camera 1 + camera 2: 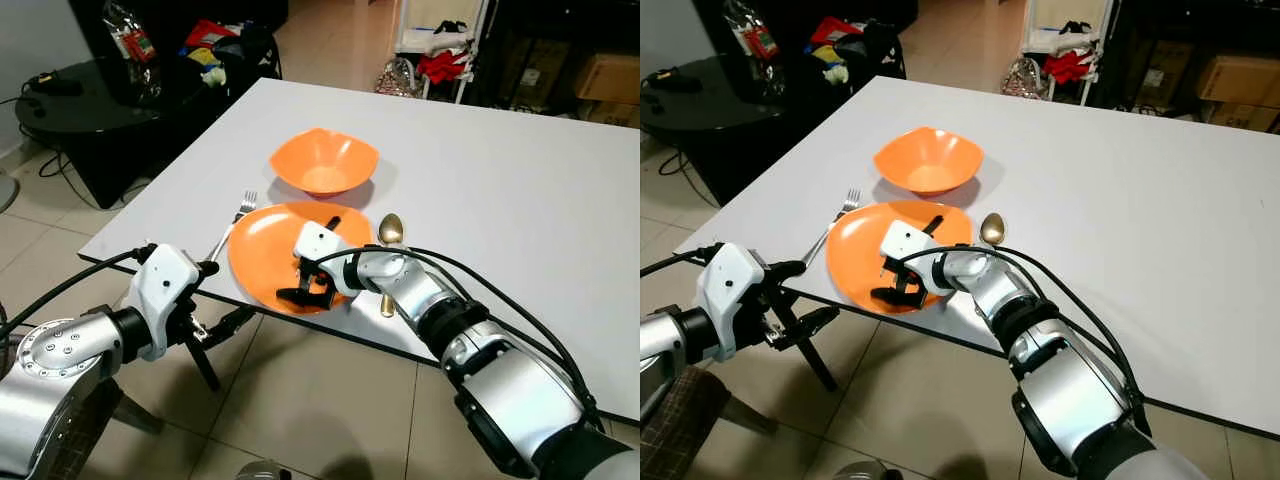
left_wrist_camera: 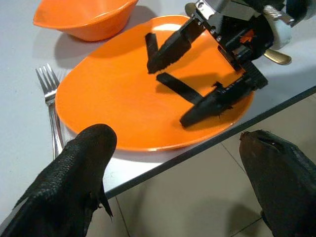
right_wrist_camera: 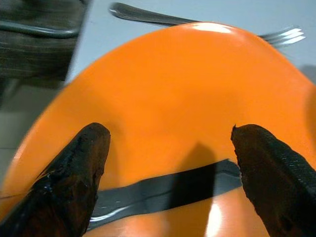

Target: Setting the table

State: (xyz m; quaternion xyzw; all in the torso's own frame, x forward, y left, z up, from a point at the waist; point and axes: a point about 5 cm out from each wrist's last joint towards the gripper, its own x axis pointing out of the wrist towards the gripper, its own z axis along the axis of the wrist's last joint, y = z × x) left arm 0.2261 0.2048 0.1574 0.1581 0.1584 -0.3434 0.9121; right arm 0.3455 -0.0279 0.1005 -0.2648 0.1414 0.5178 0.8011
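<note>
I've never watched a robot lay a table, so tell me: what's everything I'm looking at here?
Table: one, white, floor tiles below.
Plate: one, orange, at the table's near edge.
Black strip: one, lying on the plate.
Bowl: one, orange, just behind the plate.
Fork: one, silver, left of the plate.
Spoon: one, gold, right of the plate.
Right gripper: open, over the plate.
Left gripper: open, off the table's near edge.

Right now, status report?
Right gripper open over round orange plate. Left gripper open, off table edge. Black strip lying on plate.
</note>
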